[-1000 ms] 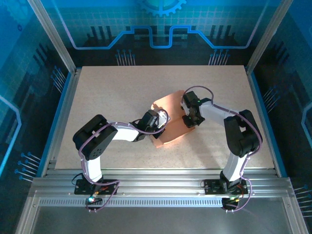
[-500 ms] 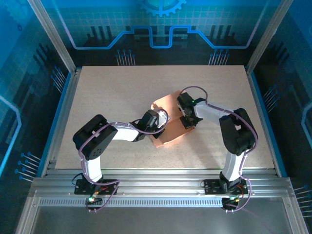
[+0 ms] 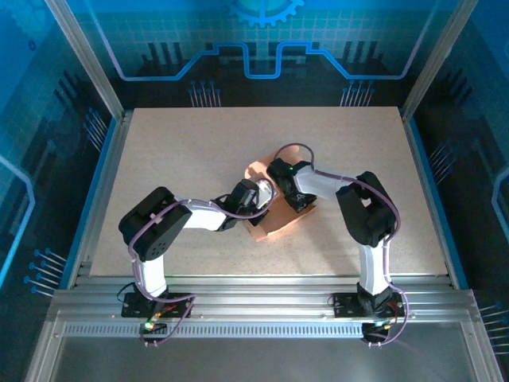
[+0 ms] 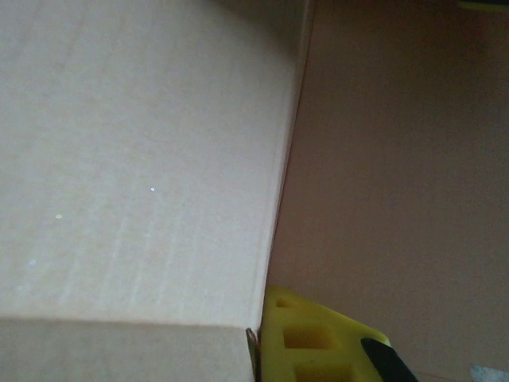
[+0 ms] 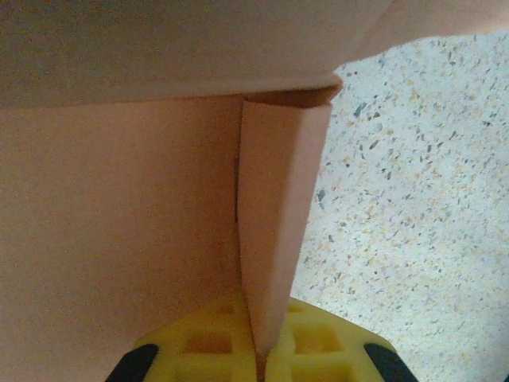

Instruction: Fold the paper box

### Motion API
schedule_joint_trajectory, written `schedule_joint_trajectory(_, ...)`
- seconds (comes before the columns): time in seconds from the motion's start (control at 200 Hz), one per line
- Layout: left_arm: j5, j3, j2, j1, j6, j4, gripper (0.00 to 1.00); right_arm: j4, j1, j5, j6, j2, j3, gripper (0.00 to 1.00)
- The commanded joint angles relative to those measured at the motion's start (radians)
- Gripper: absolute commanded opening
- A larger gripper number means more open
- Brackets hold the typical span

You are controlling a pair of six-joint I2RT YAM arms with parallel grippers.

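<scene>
The paper box (image 3: 278, 224) is a salmon-orange cardboard piece, partly folded, lying mid-table between both grippers. My left gripper (image 3: 259, 196) holds its left side. In the left wrist view a pale panel (image 4: 143, 159) meets a darker one along a crease, and the cardboard edge sits tight against a yellow finger (image 4: 318, 338). My right gripper (image 3: 295, 197) is at the box's right side. In the right wrist view it (image 5: 262, 354) is shut on a narrow upright flap (image 5: 278, 223), pinched between both yellow fingers.
The speckled table (image 3: 183, 151) lies bare around the box and shows beside the flap (image 5: 413, 199). Metal frame posts and blue enclosure walls (image 3: 71, 159) ring the table. The arm bases stand on the rail (image 3: 262, 306) at the near edge.
My right arm has swung left toward the left gripper, and its jaws have shut on the flap. The box's far panel has hardly moved. The left arm stays put.
</scene>
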Motion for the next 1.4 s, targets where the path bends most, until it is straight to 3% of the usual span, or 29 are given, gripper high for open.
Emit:
schedule_joint_trajectory(0.0,-0.005,-0.049,0.056,-0.005,0.003,-0.123,0.01,-0.004,0.014,-0.100,0.006,0.084,-0.027,0.00)
schedule_joint_trajectory(0.065,-0.010,-0.056,0.051,-0.004,0.003,-0.121,0.01,0.014,0.002,-0.135,0.006,0.049,-0.036,0.02)
schedule_joint_trajectory(0.155,-0.014,-0.058,0.050,-0.005,0.005,-0.124,0.02,0.054,-0.017,-0.209,0.009,-0.015,-0.050,0.21)
schedule_joint_trajectory(0.25,-0.016,-0.055,0.055,-0.005,0.009,-0.126,0.02,0.084,-0.035,-0.272,0.017,-0.071,-0.050,0.33)
schedule_joint_trajectory(0.37,-0.024,-0.048,0.060,-0.007,0.017,-0.139,0.02,0.097,-0.048,-0.304,0.023,-0.124,-0.040,0.35)
schedule_joint_trajectory(0.525,-0.030,-0.050,0.059,-0.010,0.016,-0.144,0.02,0.114,-0.066,-0.358,0.030,-0.217,-0.079,0.51)
schedule_joint_trajectory(0.71,-0.030,-0.047,0.061,-0.010,0.016,-0.143,0.01,0.128,-0.125,-0.421,0.069,-0.360,-0.178,0.60)
schedule_joint_trajectory(0.85,-0.029,-0.043,0.059,-0.011,0.017,-0.145,0.01,0.155,-0.194,-0.472,0.149,-0.496,-0.290,0.58)
schedule_joint_trajectory(0.92,-0.033,-0.043,0.056,-0.010,0.019,-0.148,0.02,0.170,-0.260,-0.515,0.228,-0.568,-0.364,0.51)
schedule_joint_trajectory(1.006,-0.033,-0.042,0.056,-0.013,0.020,-0.149,0.01,0.228,-0.372,-0.662,0.303,-0.617,-0.488,0.38)
schedule_joint_trajectory(1.106,-0.029,-0.039,0.059,-0.013,0.024,-0.149,0.01,0.288,-0.425,-0.752,0.323,-0.593,-0.555,0.28)
schedule_joint_trajectory(1.391,-0.006,-0.036,0.065,-0.024,0.069,-0.163,0.00,0.371,-0.436,-0.801,0.345,-0.445,-0.507,0.19)
